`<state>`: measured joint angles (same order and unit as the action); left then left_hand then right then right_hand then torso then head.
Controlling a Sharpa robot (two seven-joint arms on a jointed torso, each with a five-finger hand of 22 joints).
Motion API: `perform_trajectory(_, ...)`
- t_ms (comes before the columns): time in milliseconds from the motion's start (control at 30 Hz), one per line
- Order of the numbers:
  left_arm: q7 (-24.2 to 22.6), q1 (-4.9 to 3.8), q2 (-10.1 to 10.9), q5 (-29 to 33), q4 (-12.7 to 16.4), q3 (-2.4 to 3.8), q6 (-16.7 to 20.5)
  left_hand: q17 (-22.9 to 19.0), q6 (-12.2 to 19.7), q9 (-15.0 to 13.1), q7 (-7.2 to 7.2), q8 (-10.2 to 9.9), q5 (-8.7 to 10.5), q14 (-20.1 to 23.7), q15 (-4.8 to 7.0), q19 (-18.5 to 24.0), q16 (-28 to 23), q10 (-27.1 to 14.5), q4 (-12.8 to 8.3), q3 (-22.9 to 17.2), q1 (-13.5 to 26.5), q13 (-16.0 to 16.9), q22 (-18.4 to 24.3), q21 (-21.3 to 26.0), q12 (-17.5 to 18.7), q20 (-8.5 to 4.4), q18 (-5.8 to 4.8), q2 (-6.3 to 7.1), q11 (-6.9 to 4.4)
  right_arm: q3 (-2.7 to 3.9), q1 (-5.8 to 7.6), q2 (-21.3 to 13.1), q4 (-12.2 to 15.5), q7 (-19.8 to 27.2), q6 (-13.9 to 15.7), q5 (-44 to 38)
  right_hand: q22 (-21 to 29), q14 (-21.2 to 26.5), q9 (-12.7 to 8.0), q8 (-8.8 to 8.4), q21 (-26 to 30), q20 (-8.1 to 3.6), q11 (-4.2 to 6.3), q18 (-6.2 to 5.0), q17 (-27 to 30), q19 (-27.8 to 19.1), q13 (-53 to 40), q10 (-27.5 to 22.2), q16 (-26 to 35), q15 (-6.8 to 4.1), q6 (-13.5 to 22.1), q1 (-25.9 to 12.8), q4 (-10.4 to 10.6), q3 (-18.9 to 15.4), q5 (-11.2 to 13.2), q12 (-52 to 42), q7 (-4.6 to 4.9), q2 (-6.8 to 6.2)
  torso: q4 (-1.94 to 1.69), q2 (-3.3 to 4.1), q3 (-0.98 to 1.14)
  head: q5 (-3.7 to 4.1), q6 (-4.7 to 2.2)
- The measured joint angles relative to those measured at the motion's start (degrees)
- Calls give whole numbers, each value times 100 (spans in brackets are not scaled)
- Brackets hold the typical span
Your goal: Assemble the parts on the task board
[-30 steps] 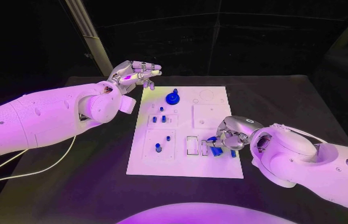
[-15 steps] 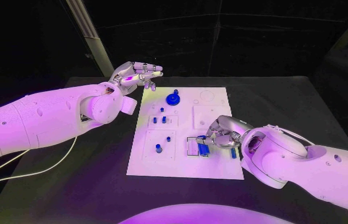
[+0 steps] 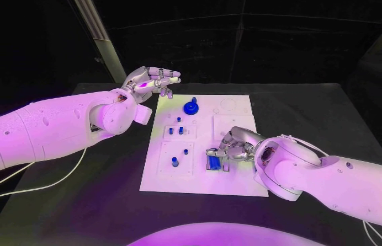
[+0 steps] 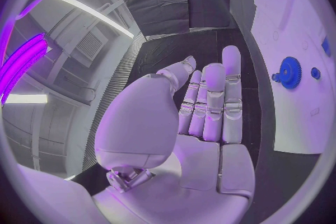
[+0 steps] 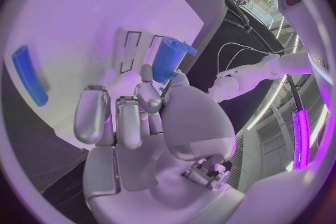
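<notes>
The white task board [image 3: 239,182] lies in the middle of the black table. My right hand [image 3: 233,149] is low over the board's near right part and holds a blue block-like part [image 3: 215,164] [image 5: 167,59] between thumb and fingers, right at the slotted holder [image 3: 211,155] [image 5: 128,49]. A long blue part [image 5: 30,75] lies flat on the board beside the hand. My left hand [image 3: 149,81] [image 4: 203,106] hovers above the board's far left corner, fingers stretched out together, holding nothing. A blue gear [image 3: 191,107] [image 4: 288,72] stands at the far end of the board. Small blue pegs [image 3: 174,161] stand in the left-hand blocks.
A slanted metal post [image 3: 95,28] rises behind the table at the left. A pale cable [image 3: 48,184] runs over the table under my left arm. Bare black tabletop [image 3: 318,113] lies to the right of the board.
My right hand has carried the blue part a short way leftward over the near part of the board, from just right of the slotted holder to the holder. The left hand has stayed put.
</notes>
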<state>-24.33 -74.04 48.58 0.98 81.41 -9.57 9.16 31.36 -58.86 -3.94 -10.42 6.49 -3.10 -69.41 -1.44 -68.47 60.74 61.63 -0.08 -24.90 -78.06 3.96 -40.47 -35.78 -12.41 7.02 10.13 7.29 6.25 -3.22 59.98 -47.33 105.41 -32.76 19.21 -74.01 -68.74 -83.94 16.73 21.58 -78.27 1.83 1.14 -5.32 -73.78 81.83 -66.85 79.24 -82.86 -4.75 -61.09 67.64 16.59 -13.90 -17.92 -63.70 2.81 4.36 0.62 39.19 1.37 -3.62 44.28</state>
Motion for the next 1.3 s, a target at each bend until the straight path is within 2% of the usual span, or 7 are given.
perform_trajectory(167,1,-3,1,0,3,0,-1,0,0,0,0,0,0,0,0,0,0,0,0,0,0,0,0,0,0,0,0,0,0,0,0,79,-59,-89,-40,-18,35,0,58,-67,0,-21,-24,0,112,-21,249,-147,39,0,57,-510,9,-333,1325,367,56,-149,5,-2,3,-15,8)
perform_trajectory(233,2,-3,2,0,3,0,-2,0,0,0,0,0,0,0,0,0,0,0,0,0,0,0,0,0,0,0,0,0,0,0,1,93,-69,-118,-65,-47,96,1,77,-104,26,-21,-58,1,192,-21,436,-270,97,0,109,-772,25,-379,1493,625,104,-352,6,-3,3,-19,8)
perform_trajectory(367,3,-3,3,0,3,0,-2,0,0,0,0,0,0,0,0,0,0,0,0,0,0,0,0,0,0,0,0,0,0,3,5,104,-85,-188,-145,-138,151,1,125,-147,63,-10,-73,0,228,-75,621,-382,112,0,188,-1051,22,-169,1495,898,127,-631,9,-7,4,-21,8)
perform_trajectory(533,5,-5,5,0,3,0,-3,0,0,0,0,0,0,0,0,0,0,0,0,0,0,0,0,0,0,0,0,0,0,5,8,89,-77,-255,-223,-257,153,1,132,-184,63,-10,-73,1,234,-75,660,-382,112,0,197,-1132,24,57,1494,944,136,-713,9,-7,6,-26,4)
perform_trajectory(733,6,-5,10,0,3,0,-4,0,0,0,0,0,0,0,0,0,0,0,0,0,0,0,0,0,0,0,0,0,0,1,3,-12,16,-267,-249,-389,112,1,222,-165,63,-10,-74,0,214,-75,581,-377,112,1,214,-487,-127,299,1420,895,134,-502,11,-9,9,-26,2)
perform_trajectory(867,8,-5,15,0,4,0,-4,0,0,0,0,0,0,0,0,0,0,0,0,0,0,0,0,0,0,0,0,0,0,1,3,-114,84,-255,-246,-462,87,1,288,-144,63,-10,-52,0,199,-75,516,-317,112,1,194,48,-322,357,1033,843,114,-426,13,-9,10,-27,2)
perform_trajectory(1300,11,-5,16,0,-4,-2,-4,0,0,0,0,0,0,0,0,0,0,0,0,0,0,0,0,0,0,0,0,0,0,2,6,-1115,451,182,32,-511,87,2,288,-343,63,-10,-105,0,179,-75,572,-329,133,48,372,415,-427,277,435,964,204,-282,23,-16,7,77,-50)
